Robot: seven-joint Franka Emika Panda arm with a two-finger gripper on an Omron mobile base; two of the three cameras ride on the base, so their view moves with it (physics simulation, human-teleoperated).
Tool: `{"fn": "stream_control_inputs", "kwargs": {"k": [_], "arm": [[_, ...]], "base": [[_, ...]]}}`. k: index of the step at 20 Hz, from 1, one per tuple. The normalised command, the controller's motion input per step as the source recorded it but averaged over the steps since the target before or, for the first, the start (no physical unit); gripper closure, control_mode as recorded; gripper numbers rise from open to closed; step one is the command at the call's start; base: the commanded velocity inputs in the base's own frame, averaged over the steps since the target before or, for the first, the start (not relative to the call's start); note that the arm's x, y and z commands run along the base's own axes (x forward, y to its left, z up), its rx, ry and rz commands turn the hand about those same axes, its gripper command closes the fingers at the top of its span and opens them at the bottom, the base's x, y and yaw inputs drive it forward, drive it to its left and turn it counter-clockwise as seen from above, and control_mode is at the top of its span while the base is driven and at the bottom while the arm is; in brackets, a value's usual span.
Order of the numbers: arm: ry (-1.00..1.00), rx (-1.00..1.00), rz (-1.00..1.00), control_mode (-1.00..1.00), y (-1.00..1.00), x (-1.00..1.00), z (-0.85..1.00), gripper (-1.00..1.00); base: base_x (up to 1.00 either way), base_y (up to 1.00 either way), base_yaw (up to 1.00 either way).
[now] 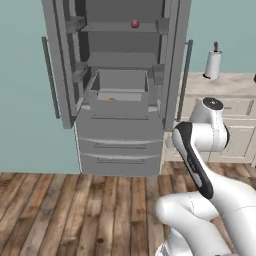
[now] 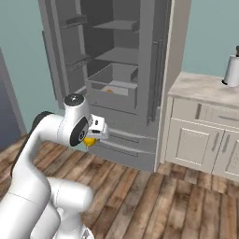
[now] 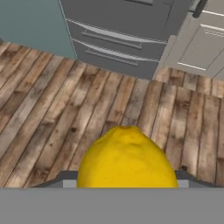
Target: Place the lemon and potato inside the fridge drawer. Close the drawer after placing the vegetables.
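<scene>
My gripper (image 2: 91, 139) is shut on the lemon (image 3: 127, 159), a bright yellow fruit that bulges large at the bottom of the hand view and peeks out under the hand as the lemon (image 2: 89, 142) in the right base view. The hand hangs over the wooden floor, in front of and below the fridge. The fridge drawer (image 1: 119, 106) stands pulled out, a grey box with tall walls; fridge drawer (image 2: 111, 100). Inside it lies the potato (image 1: 112, 99), a small brown-orange lump just showing over the front panel; potato (image 2: 109, 91).
Both fridge doors (image 1: 56, 65) stand wide open. A small dark red ball (image 1: 134, 23) sits on an upper shelf. Lower freezer drawers (image 3: 114, 48) are shut. To the right is a counter (image 2: 205, 88) with a paper towel roll (image 1: 213, 64).
</scene>
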Motion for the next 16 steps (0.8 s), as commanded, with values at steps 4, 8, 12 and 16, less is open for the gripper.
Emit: {"fn": "stream_control_inputs", "kwargs": {"k": [4, 8, 12, 16], "arm": [[0.00, 0.00, 0.00, 1.00, 0.00, 0.00, 0.00, 1.00], [0.00, 0.00, 0.00, 1.00, 0.00, 0.00, 0.00, 1.00], [0.00, 0.00, 0.00, 1.00, 0.00, 0.00, 0.00, 1.00], [0.00, 0.00, 0.00, 1.00, 0.00, 0.00, 0.00, 1.00]], "base": [[0.72, 0.77, 0.08], [0.73, 0.51, 0.01], [0.72, 0.00, 0.00], [0.85, -0.08, 0.00]]}}
